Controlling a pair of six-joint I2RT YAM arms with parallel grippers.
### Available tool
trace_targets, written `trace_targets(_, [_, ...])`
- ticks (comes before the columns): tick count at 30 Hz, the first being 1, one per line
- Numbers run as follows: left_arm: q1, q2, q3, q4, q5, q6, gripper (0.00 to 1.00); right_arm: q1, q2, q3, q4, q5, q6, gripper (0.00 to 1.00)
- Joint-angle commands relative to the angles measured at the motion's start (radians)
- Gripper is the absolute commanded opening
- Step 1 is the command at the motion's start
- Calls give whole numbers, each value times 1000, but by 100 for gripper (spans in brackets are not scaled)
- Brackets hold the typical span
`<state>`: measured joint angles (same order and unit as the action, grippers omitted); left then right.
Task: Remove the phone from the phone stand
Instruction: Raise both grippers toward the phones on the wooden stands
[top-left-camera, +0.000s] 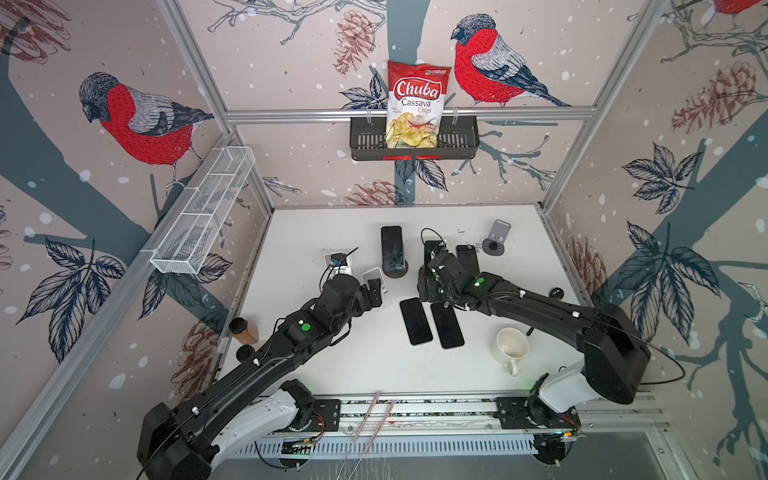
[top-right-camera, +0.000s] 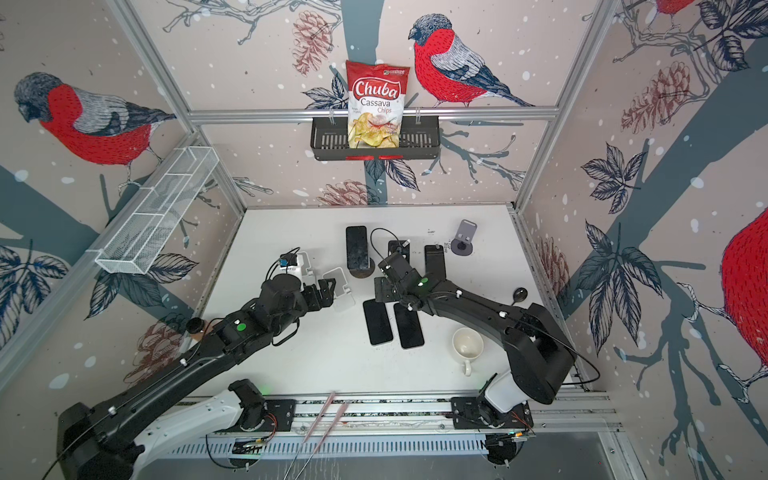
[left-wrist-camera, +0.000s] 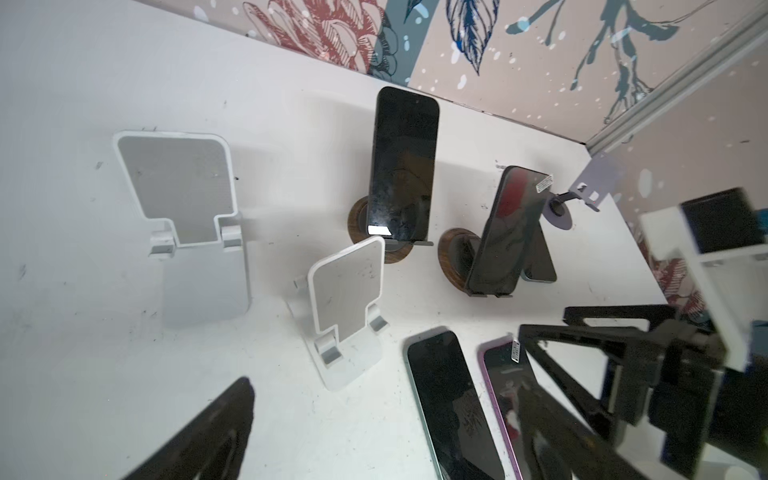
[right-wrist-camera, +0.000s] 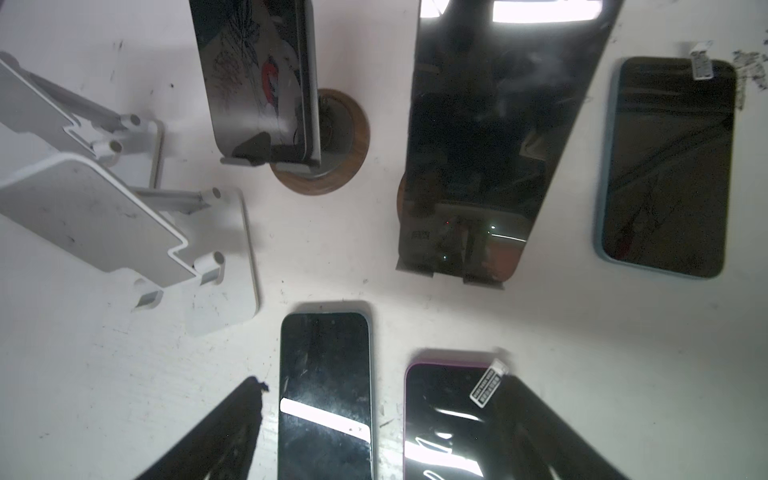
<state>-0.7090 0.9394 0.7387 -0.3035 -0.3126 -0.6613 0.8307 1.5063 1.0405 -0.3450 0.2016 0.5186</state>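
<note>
The phone (left-wrist-camera: 402, 166) was dark and glossy, leaning upright on its round wooden phone stand (left-wrist-camera: 374, 243). Both grippers' jaws stood apart, holding nothing.

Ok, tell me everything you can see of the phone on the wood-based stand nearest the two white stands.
The black slab phone has a dark, smudged glossy screen, switched off apart from reflections. It leans back, upright in portrait, on a stand with a round dark wooden base, its bottom edge resting on the stand's small metal lips. It sits mid-table behind the small white folding stand. Neither gripper touches it.
</note>
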Motion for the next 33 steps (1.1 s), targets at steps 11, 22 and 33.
trace_targets(11, [-45, 173, 100, -100, -146, -186, 97, -134, -104, -40, 96, -54, -85, 95])
trace_targets(22, [-64, 405, 192, -111, -185, -295, 97, -199, -149, -71, 164, -136, -133, 97])
trace_targets(33, [-63, 681, 440, -355, -276, -404, 97, -243, -194, -126, 204, -212, -158, 98])
